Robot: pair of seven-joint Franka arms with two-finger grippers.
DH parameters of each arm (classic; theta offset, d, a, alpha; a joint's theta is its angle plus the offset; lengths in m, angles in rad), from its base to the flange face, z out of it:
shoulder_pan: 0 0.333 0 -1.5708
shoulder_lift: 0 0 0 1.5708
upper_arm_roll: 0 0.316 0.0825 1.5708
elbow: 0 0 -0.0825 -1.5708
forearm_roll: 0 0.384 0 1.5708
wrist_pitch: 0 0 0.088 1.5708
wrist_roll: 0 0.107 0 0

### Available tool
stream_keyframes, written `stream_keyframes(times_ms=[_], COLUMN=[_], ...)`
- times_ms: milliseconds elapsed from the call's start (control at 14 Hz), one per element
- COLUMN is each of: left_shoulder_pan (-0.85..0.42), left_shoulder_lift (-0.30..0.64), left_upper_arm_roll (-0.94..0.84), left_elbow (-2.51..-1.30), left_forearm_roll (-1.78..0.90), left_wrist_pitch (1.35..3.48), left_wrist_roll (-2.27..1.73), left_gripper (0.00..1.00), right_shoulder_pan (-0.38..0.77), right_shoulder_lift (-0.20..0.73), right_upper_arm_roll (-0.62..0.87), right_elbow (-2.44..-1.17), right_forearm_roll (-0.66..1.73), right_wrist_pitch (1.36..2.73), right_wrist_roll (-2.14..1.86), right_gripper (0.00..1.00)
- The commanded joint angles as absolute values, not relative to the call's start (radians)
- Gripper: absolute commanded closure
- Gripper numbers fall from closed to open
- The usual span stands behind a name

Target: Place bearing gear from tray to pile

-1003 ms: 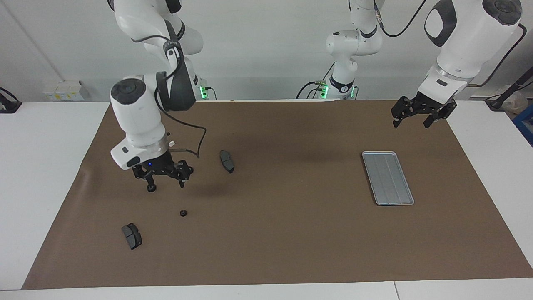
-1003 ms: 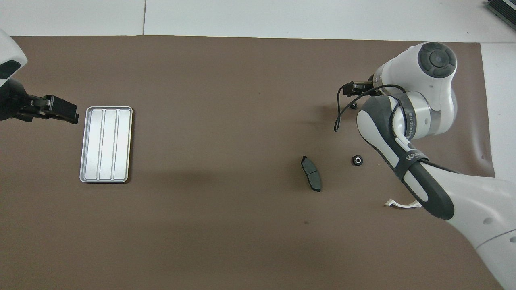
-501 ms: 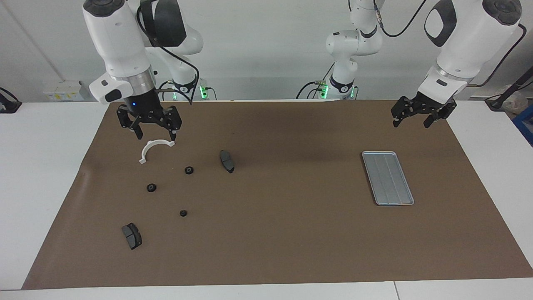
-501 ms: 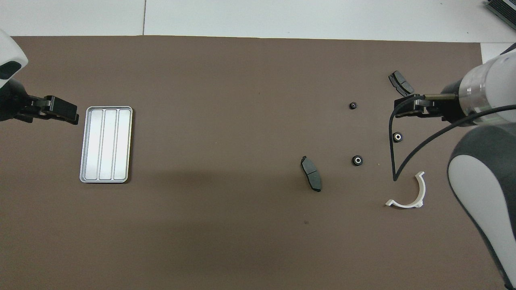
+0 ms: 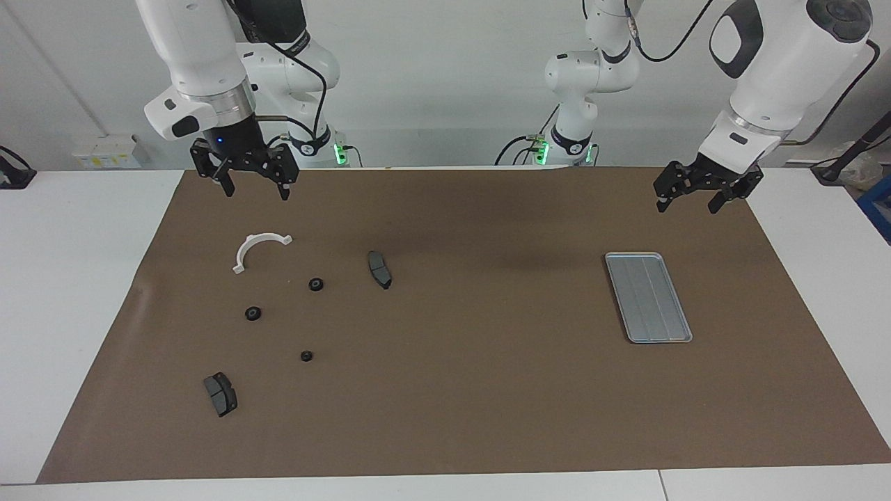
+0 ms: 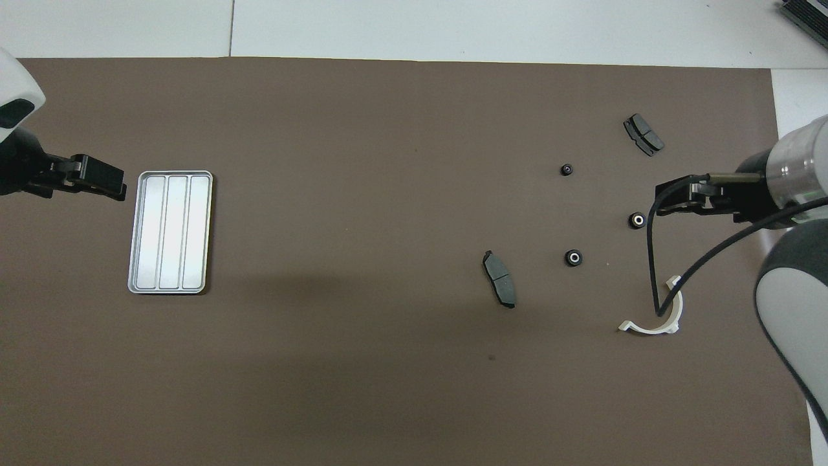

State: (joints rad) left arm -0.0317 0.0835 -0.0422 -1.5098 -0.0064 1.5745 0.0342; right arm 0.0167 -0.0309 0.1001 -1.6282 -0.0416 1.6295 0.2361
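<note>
The brown mat (image 5: 459, 390) is shown covering most of the table, with both arms raised above the edge of it nearest the robots. The tray (image 5: 648, 297) is seen lying flat toward the left arm's end of the table, and nothing is seen in it. The left gripper (image 5: 685, 195) is held in the air above the mat near the tray, its fingers spread and empty; this arm appears to be waiting. The right gripper (image 5: 252, 182) is held above the mat over the robots' edge of the pile, its fingers likewise apart with nothing between them. The pile is made up of a white half-ring bracket (image 5: 259, 250), one brake pad (image 5: 379, 269) beside it toward the middle of the table, and a second brake pad (image 5: 220, 394) farthest from the robots. Three small bearing gears (image 5: 316, 284) (image 5: 253, 314) (image 5: 306, 356) are seen resting on the mat among these parts, apart from one another. The transfer is judged complete or nearly so. The remaining risk is judged to be disturbance: a low sweep by the right arm, or its dangling cable (image 6: 653, 259) drawn over the bracket, could knock the small round gears and set them rolling out of the pile.
</note>
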Motion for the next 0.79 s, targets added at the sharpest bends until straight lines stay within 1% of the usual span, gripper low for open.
stream_keyframes(times_ms=[0, 287, 430, 716], left_shoulder_pan=[-0.025, -0.025, -0.025, -0.025], left_shoulder_lift=[0.051, 0.051, 0.051, 0.051], left_upper_arm_roll=[-0.043, -0.043, -0.043, -0.043], left_elbow=[-1.548, -1.548, -1.548, -1.548], left_forearm_roll=[0.012, 0.012, 0.012, 0.012], left_wrist_pitch=[1.585, 1.585, 1.585, 1.585], left_wrist_roll=[0.049, 0.049, 0.049, 0.049], left_gripper=[0.00, 0.00, 0.00, 0.00], right_shoulder_pan=[0.002, 0.009, 0.009, 0.011], right_shoulder_lift=[-0.054, -0.064, -0.095, -0.094], right_upper_arm_roll=[0.107, 0.109, 0.109, 0.107], right_elbow=[-1.658, -1.683, -1.738, -1.736], right_forearm_roll=[-0.014, -0.014, -0.014, -0.014], right_wrist_pitch=[1.634, 1.626, 1.637, 1.643], right_wrist_roll=[0.207, 0.206, 0.174, 0.164], right_gripper=[0.00, 0.00, 0.00, 0.00])
